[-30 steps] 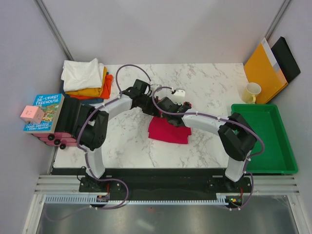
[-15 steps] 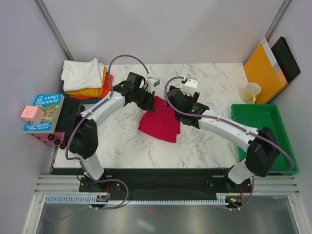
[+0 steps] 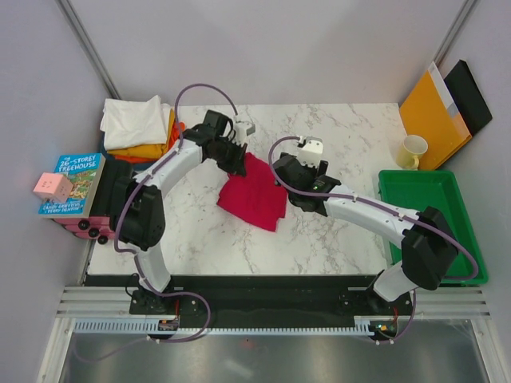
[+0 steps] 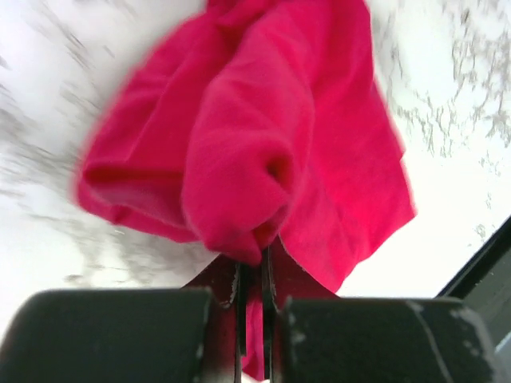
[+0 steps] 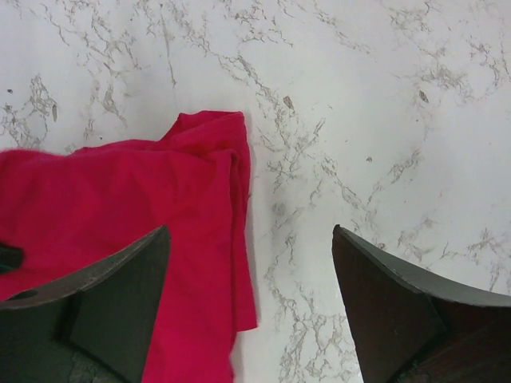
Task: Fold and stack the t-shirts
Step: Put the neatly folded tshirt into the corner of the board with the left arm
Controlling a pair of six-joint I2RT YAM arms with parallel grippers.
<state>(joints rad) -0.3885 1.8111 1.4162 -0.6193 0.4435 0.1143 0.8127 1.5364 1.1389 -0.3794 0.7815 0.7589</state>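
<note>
My left tool is pinched on the crimson t-shirt; my right tool stands wide, empty. Recommendation: lay it flat, no bunching.

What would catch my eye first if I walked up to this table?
The crimson shirt in the middle of the marble table stands out first, one edge pinched in the left end effector while the right end effector hovers open beside it. Next come the stack of shirts at the far left corner and the green tray on the right.
</note>
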